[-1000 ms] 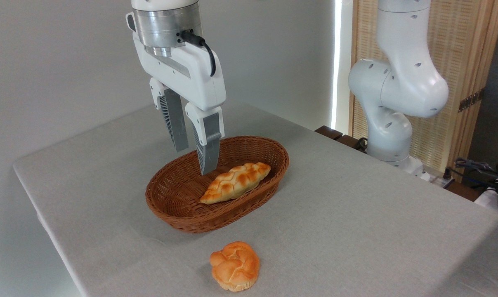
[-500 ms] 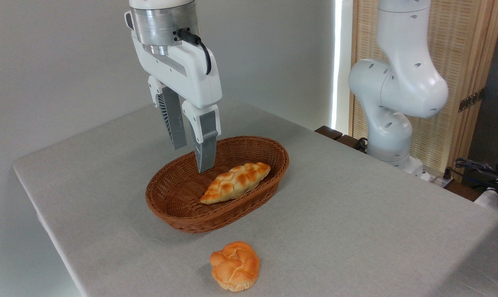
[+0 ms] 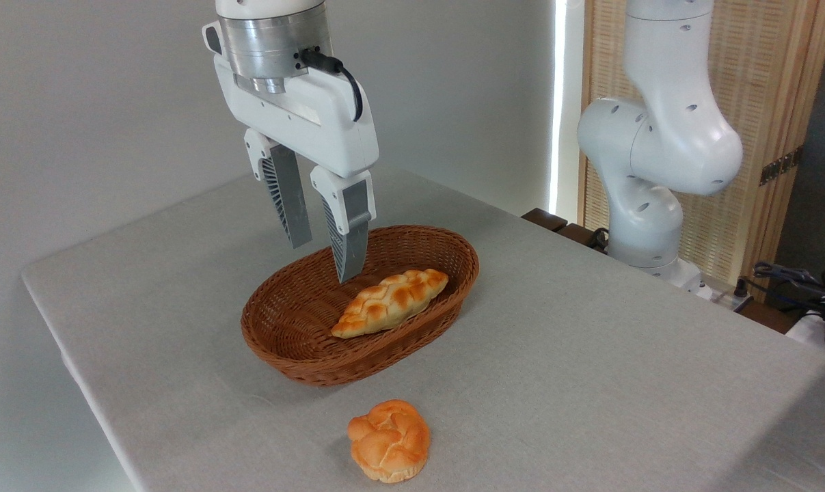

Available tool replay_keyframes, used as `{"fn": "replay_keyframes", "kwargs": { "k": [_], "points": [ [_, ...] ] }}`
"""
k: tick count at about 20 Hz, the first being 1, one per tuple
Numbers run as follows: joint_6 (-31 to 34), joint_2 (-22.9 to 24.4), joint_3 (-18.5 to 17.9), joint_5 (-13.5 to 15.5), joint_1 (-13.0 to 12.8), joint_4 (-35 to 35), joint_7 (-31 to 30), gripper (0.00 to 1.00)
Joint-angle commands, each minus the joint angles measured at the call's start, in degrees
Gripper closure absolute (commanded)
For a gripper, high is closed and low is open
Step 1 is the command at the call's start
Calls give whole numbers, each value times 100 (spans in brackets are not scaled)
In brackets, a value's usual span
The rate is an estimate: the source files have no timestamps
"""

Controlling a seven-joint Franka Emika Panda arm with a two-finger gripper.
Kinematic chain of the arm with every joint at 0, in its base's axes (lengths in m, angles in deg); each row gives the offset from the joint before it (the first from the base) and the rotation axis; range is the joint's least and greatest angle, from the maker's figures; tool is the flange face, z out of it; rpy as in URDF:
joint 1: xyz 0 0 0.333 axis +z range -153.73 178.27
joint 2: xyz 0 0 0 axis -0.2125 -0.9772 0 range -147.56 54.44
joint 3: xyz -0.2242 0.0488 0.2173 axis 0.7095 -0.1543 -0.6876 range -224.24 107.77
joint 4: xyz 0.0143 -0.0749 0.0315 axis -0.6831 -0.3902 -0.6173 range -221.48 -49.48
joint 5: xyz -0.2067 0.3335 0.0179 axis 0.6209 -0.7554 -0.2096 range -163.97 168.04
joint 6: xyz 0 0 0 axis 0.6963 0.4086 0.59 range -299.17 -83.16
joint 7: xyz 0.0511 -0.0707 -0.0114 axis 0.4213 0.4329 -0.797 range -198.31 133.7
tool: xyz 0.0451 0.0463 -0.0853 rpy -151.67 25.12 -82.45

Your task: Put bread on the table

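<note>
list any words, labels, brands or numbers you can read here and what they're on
None: no readable text anywhere.
The tool, arm, basket, bun, loaf and table carry no print.

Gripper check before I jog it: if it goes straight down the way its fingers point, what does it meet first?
Probably the wicker basket, just left of the braided loaf; the open gripper holds nothing, though depth is uncertain.

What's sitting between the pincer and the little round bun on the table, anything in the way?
The near wall of the wicker basket lies between them. The pincer hangs open over the basket, beside the braided loaf, while the round bun sits on the grey table in front of the basket. Going over the rim, nothing visible blocks it.
</note>
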State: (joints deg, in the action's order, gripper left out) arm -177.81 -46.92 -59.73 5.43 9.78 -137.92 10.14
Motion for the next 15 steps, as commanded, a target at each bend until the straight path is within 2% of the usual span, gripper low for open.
{"fn": "replay_keyframes", "kwargs": {
  "k": [1,6,9,15],
  "points": [
    [127,54,-17,-76,-41,15,-96,0],
    [127,54,-43,-76,-41,33,-96,0],
    [127,54,-17,-365,-41,33,-122,0],
    [118,54,-26,-340,-41,33,-105,0]
  ]
}}
